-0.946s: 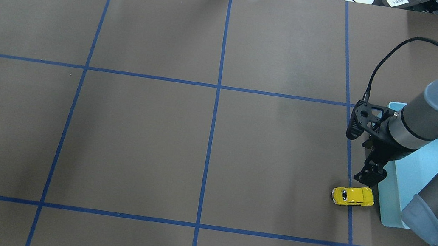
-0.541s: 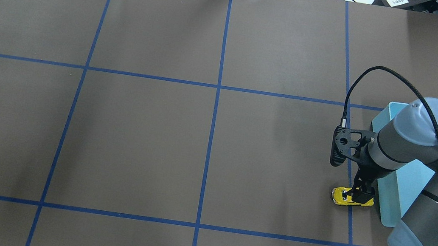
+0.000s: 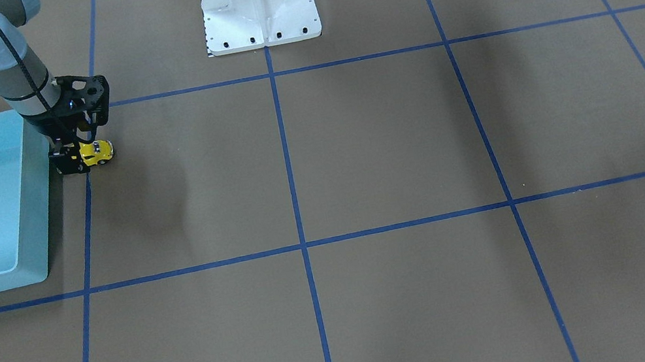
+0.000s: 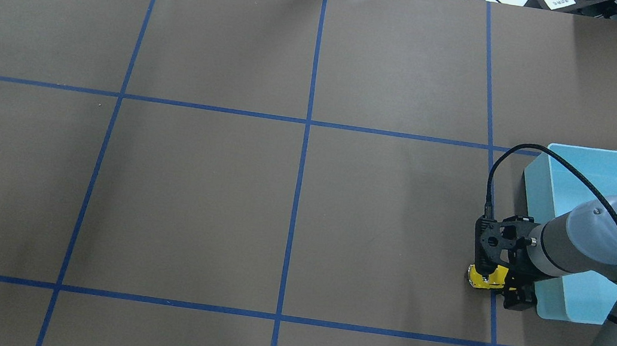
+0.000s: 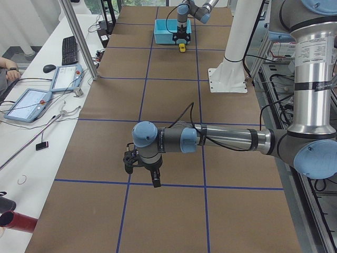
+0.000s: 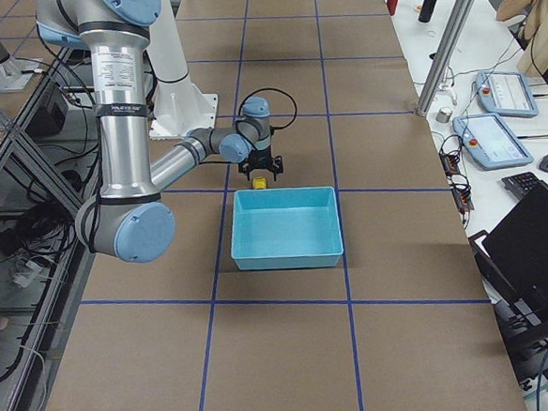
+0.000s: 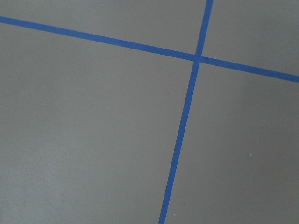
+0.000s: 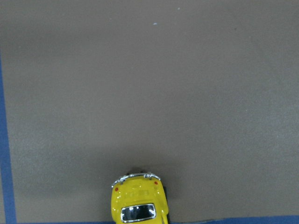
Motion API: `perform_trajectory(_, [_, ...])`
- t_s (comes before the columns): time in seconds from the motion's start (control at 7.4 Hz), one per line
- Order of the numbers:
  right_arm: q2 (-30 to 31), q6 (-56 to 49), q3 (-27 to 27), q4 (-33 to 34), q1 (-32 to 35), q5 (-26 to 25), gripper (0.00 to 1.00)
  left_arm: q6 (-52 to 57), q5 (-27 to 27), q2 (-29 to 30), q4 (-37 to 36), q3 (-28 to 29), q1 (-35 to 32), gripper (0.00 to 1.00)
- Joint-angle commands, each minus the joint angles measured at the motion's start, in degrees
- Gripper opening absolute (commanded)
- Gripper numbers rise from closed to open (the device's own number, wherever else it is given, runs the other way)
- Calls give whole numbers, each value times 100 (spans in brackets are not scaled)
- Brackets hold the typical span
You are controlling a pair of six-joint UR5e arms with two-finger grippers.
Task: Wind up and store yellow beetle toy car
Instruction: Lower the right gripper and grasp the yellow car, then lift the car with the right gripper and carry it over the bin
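Note:
The yellow beetle toy car stands on the brown table mat just left of the light blue bin. My right gripper is down over the car's bin-side half, jaws open on either side of it, and the car rests on the mat. The front-facing view shows the car poking out from the right gripper beside the bin. The right wrist view shows the car at the bottom edge. My left gripper hangs over bare mat far from the car; it is open.
The bin is empty inside. Blue tape lines divide the mat into a grid. The robot's white base plate stands at the mat's middle edge. Operator desks with tablets and a keyboard lie beyond the table.
My right arm has swung toward the car and lowered the gripper from above the bin's edge down around the car. The car has not moved.

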State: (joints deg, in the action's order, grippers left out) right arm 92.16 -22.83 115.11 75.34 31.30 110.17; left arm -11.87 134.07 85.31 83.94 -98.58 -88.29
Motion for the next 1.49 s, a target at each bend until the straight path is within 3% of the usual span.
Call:
perform_trajectory(0.0, [101,-11,-32,-160,-115,-57,100,-9,5,-6,-1,-3,-4,100])
perform_trajectory(0.68, [-31,-116,-173,-160,-388,-356,99,9,5,-41,8,23,4,100])
perform_trajectory(0.95, [-31,-125,-200,-151,-458,-540,86,-8,5,-33,8,41,4,100])
perform_trajectory(1.08, [-31,-143,-200,-142,-458,-540,62,-9,5,-32,8,50,4,100])
perform_trajectory(1.22, [-14,-178,-165,-142,-441,-558,1,-17,5,-32,-1,41,4,100])
perform_trajectory(1.35, [-5,-187,-121,-133,-371,-567,0,-17,5,-32,-1,50,4,100])
